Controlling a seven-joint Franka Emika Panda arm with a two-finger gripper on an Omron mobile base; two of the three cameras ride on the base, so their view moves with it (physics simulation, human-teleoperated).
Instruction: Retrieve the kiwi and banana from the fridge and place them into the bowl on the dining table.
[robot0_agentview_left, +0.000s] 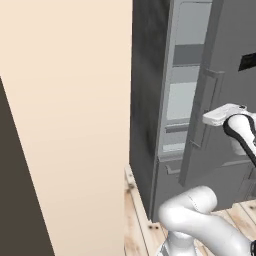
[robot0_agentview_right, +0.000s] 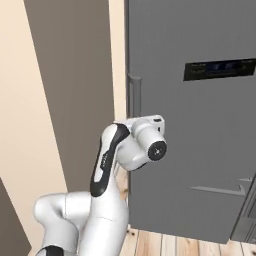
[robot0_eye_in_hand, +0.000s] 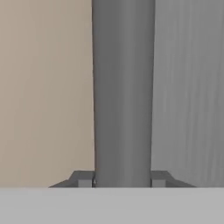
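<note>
Close up in the hand view, the pincer (robot0_eye_in_hand: 123, 180) straddles the fridge's long vertical handle (robot0_eye_in_hand: 123, 92), one dark fingertip (robot0_eye_in_hand: 85, 179) on each side of the bar and pressed against it, clamped on the handle. To the left of the bar lies a beige wall (robot0_eye_in_hand: 43, 87); to the right, the brushed grey door face. From the left base view, the beige wall (robot0_agentview_left: 70, 115) fills the left, then the fridge (robot0_agentview_left: 150, 100) stands with its door swung partly open, pale grey shelves (robot0_agentview_left: 182, 95) visible in the gap, and the white arm (robot0_agentview_left: 200, 220) reaching to the handle (robot0_agentview_left: 205, 107). From the right base view, the arm (robot0_agentview_right: 107, 165) meets the handle (robot0_agentview_right: 134, 95) at the door's left edge, with the black display panel (robot0_agentview_right: 220, 69) farther right, above a wooden floor (robot0_agentview_right: 170, 245).
</note>
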